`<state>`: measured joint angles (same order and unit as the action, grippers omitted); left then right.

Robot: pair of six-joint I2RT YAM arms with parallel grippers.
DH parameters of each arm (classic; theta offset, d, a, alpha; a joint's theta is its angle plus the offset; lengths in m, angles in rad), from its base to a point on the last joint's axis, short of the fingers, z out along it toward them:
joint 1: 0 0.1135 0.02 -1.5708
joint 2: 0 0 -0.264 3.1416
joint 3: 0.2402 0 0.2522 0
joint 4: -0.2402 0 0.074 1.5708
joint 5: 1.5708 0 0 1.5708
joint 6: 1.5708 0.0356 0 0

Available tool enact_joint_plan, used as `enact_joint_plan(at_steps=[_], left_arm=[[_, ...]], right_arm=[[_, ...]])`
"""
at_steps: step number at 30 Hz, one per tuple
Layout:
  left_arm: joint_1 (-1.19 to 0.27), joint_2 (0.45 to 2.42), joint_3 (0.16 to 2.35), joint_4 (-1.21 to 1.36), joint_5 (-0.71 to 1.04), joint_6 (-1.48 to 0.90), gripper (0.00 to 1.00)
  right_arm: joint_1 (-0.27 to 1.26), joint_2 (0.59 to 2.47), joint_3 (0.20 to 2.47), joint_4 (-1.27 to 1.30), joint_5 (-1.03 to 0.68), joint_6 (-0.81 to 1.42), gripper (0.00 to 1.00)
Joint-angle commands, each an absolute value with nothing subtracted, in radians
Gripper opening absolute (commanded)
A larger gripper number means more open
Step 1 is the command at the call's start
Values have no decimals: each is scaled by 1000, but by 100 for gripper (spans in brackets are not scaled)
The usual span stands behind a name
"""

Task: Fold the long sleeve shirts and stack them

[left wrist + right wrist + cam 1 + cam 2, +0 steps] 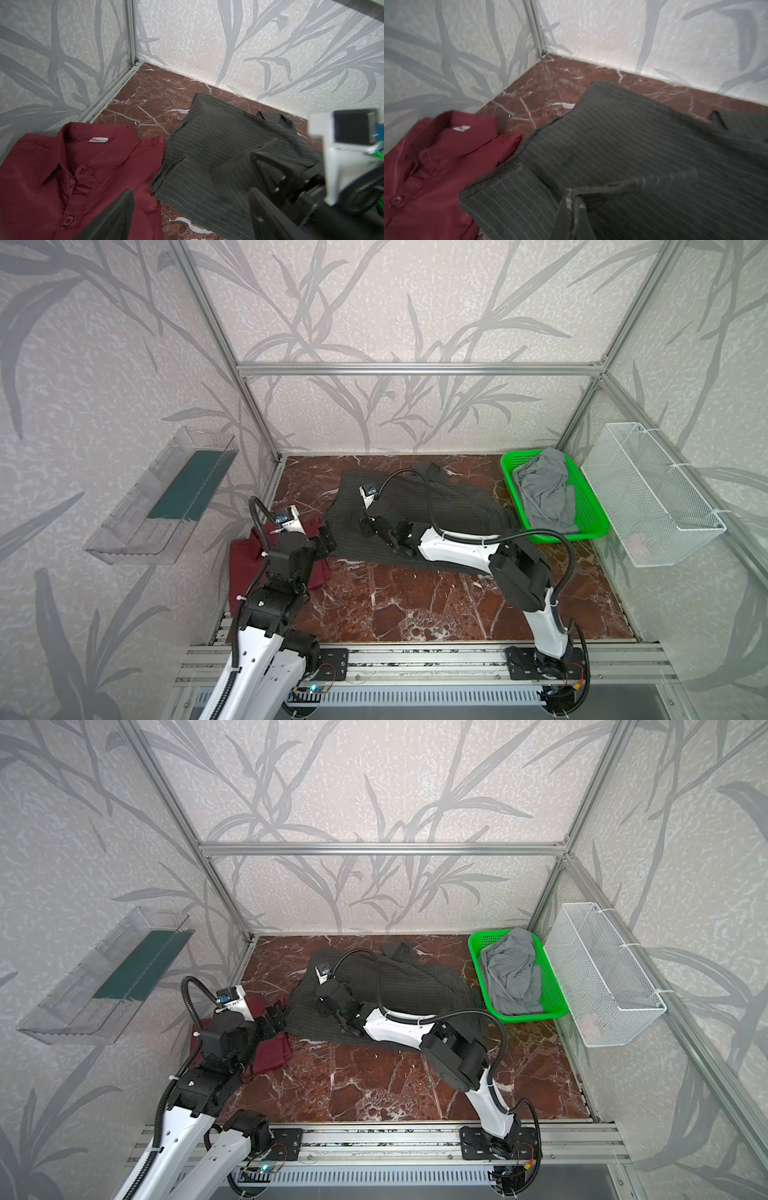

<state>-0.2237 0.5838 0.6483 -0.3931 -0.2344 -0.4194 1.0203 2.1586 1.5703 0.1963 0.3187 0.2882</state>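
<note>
**A:** Right wrist view first. The right gripper (575, 204) has its jaws almost together, and a raised hem of the charcoal-grey pinstriped shirt (612, 135) runs straight into the tips. I read that as a pinch on the cloth.

**B:** And the left gripper (187, 220)?

**A:** Spread wide, with nothing between its fingers (116, 214). It hangs over the spot where the charcoal shirt's left edge comes just beside the dark red collared shirt (62, 166).

**B:** Where do the two lie on the table?

**A:** In both top views the red one is folded into a block, collar up, at the left side of the red-brown marble-patterned tabletop (415, 605). The charcoal one is spread across the middle and back. Its long axis runs sideways, from the red shirt toward the green plastic basket (592, 510).

**B:** So which way does the fold go?

**A:** My guess is along that axis. The right arm reaches across and holds cloth on the shirt's left part. The open left gripper is the nearer one to the free left edge, so it looks best placed to take that side.
</note>
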Motion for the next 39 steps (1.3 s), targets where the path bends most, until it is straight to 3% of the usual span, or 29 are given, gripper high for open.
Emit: enact_joint_plan(at_steps=[1,10,21,25,33,39], left_arm=[[-227,572,678,-408,-249,-421,88],[-227,560,688,-429,-286,-424,89],[-227,566,698,-450,-318,-431,90],[-227,573,699,-456,-313,-441,90],[-226,617,682,-470,-274,-510,91],[-224,779,729,-559,-224,-567,93]], right_arm=[[1063,2205,1607,161,271,283,19],[1097,2217,1552,257,49,405,46],[1104,2135,1437,281,-6,459,59],[1103,2033,1392,294,-65,433,70],[1049,1829,1195,351,-127,546,73],[930,1651,1068,288,-135,558,73]])
